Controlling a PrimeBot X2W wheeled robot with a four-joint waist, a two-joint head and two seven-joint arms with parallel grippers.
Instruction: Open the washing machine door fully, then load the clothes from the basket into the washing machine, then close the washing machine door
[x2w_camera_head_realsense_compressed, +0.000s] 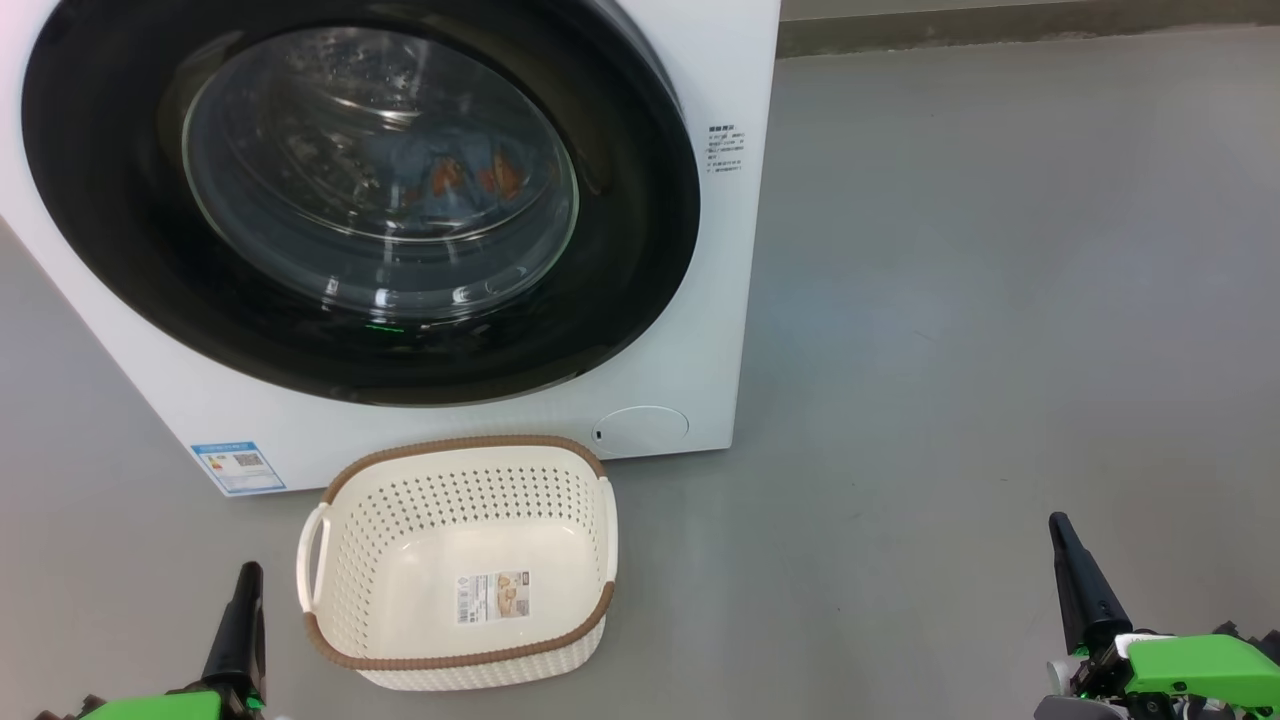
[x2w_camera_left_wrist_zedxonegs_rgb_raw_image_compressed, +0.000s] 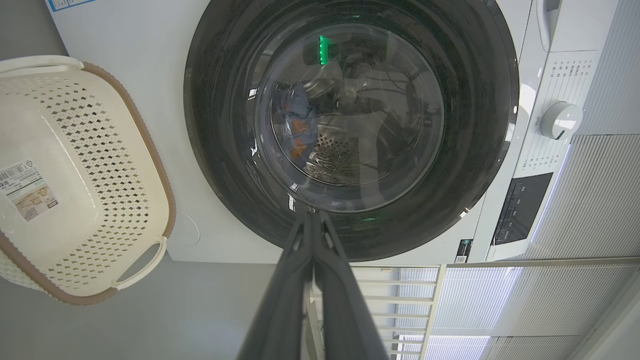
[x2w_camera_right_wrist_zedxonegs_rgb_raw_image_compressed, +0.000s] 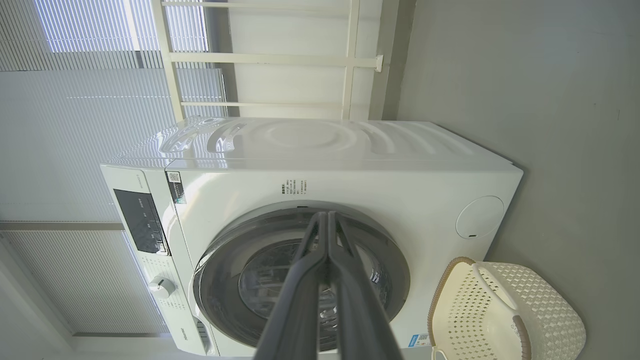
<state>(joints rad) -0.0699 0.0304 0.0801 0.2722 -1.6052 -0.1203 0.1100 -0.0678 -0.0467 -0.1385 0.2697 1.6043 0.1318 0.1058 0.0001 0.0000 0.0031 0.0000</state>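
Grey smooth floor (x2w_camera_head_realsense_compressed: 1000, 300) spreads out ahead of me in the head view, and the big white boxy front-loader washing machine (x2w_camera_head_realsense_compressed: 735, 200) stands on it at the upper left. Its large round door (x2w_camera_head_realsense_compressed: 110, 200), a wide glossy black rim around a bulging clear glass bowl, lies shut flat against the white front. Through the glass I make out the light blue clothes (x2w_camera_head_realsense_compressed: 470, 175) with orange-brown printed figures, lying inside the perforated steel drum (x2w_camera_left_wrist_zedxonegs_rgb_raw_image_compressed: 340, 155). A blue energy label (x2w_camera_head_realsense_compressed: 238, 466) sits at the machine's lower left corner and a round white service cap (x2w_camera_head_realsense_compressed: 642, 427) at its lower right. Just in front of the machine stands the small cream-white perforated plastic basket (x2w_camera_head_realsense_compressed: 455, 441) with a brown woven-look rim, upright on the floor, its bare bottom showing a paper label (x2w_camera_head_realsense_compressed: 493, 596); I cannot tell whether it touches the machine.

My left end effector (x2w_camera_head_realsense_compressed: 249, 572) rises at the lower left, just beside the basket's left handle but apart from it, its two long dark fingers clenched together on nothing. My right end effector (x2w_camera_head_realsense_compressed: 1058, 522) stands at the lower right, well apart from basket and machine, likewise clenched on nothing. From the right wrist I see the machine's white round dial (x2w_camera_right_wrist_zedxonegs_rgb_raw_image_compressed: 161, 287) and dark control panel (x2w_camera_right_wrist_zedxonegs_rgb_raw_image_compressed: 137, 220), with pale slatted blinds (x2w_camera_right_wrist_zedxonegs_rgb_raw_image_compressed: 75, 125) behind
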